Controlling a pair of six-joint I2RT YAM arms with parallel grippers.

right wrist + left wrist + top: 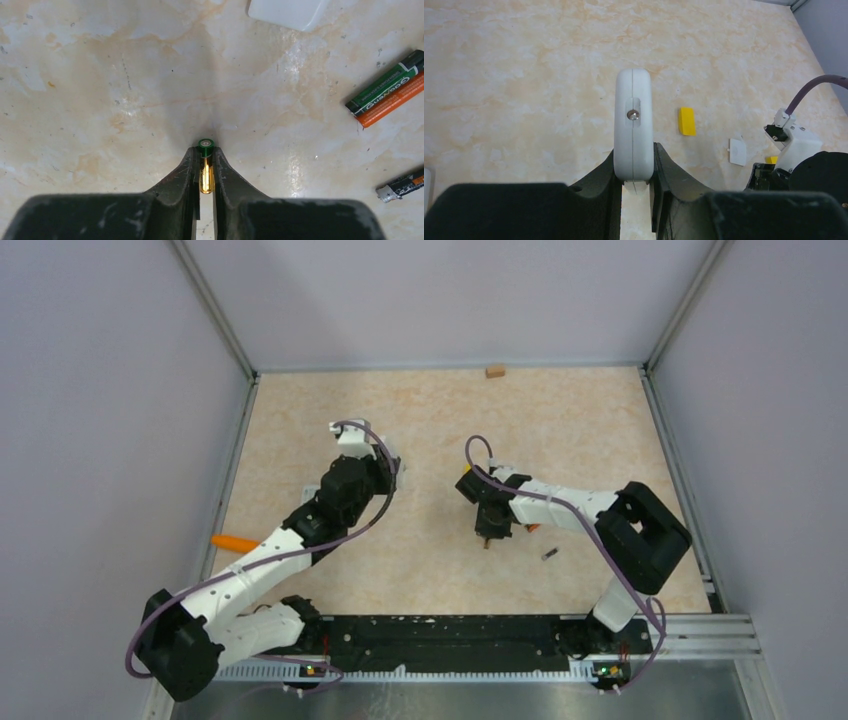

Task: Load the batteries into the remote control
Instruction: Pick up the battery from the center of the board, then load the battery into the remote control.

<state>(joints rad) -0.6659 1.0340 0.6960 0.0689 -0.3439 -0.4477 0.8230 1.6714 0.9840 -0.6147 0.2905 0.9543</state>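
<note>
We note the right gripper [205, 152] pinching a slim gold, green-capped battery [205, 176] between its fingertips [189, 162], and the left gripper [634, 152] clamping a slim white remote [633, 100] edge-on; such shallow holds could pivot.

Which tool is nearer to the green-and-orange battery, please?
Right: the right tool is close beside that battery; the left tool, holding the remote control, is far off.

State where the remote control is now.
In the left wrist view, the remote control is clamped edge-on in the left claw, with a yellow block to its right.
</note>
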